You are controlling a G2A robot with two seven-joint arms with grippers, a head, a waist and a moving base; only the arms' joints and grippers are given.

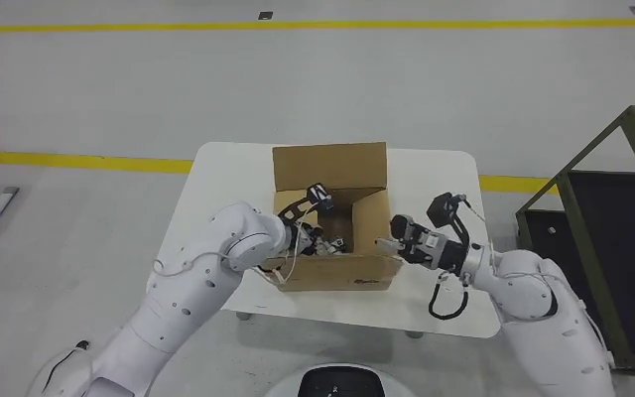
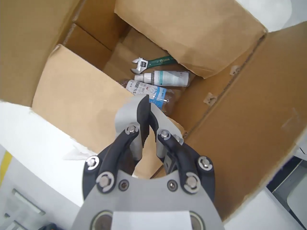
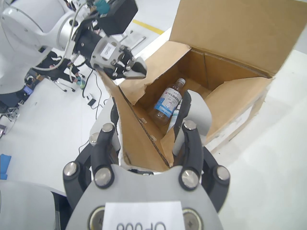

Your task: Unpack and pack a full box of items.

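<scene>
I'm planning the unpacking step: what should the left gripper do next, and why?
Probably open the left gripper and lower it into the cardboard box: it is shut above the opening, holding nothing, and the clear bottle lies beneath it, with the white spray bottle and the wrench beyond.

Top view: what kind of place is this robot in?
Probably a factory hall or robot lab: pale polished floor with painted yellow lines, a small white table, and an open brown cardboard box.
</scene>
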